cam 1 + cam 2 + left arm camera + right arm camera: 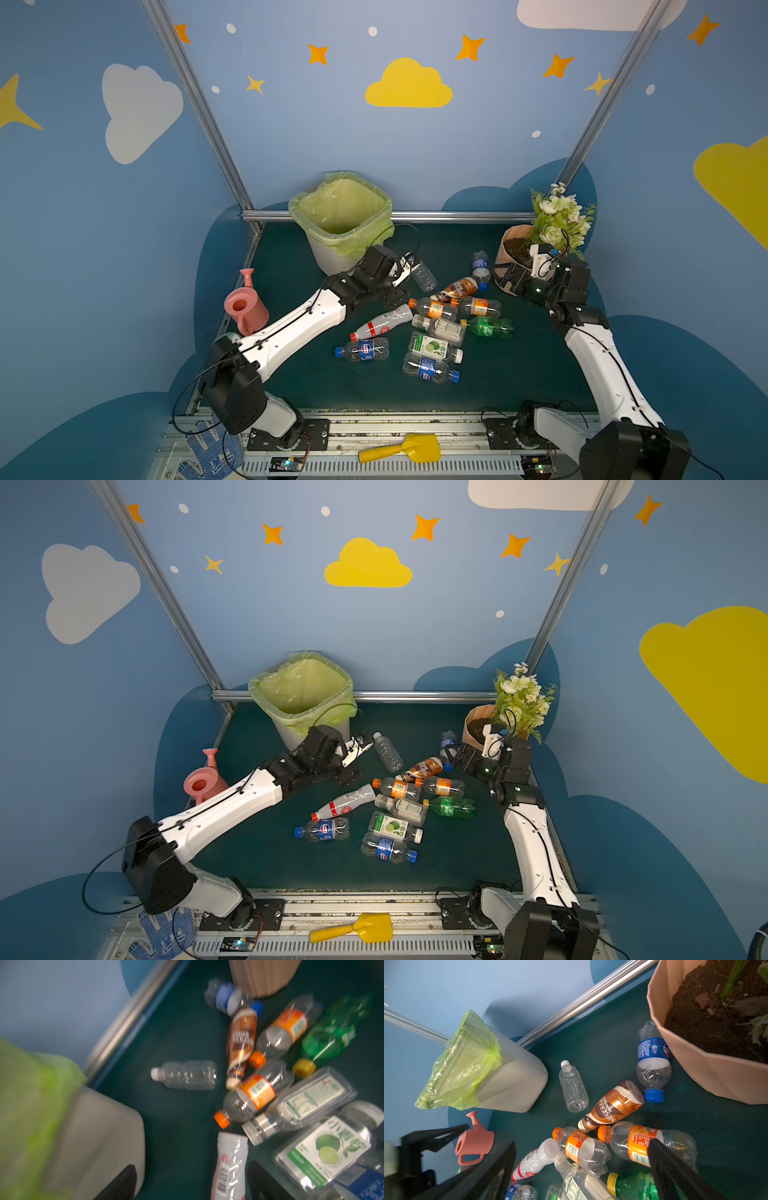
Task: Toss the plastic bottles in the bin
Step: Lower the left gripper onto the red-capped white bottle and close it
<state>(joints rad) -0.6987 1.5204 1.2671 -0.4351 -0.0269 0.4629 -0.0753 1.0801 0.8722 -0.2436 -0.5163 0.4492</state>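
Left wrist view motion-blurred; flowerpot point(264, 976) cut off by edge; bin point(328, 255) base hidden behind left arm point(299, 320)

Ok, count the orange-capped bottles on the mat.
2. One orange-capped bottle lies mid-pile by the brown bottle; the other orange-capped bottle lies just right of it in both top views. The bin could hide more.

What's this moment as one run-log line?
left gripper open beside clear bottle | right gripper open near flowerpot | bottles on mat, outside bin
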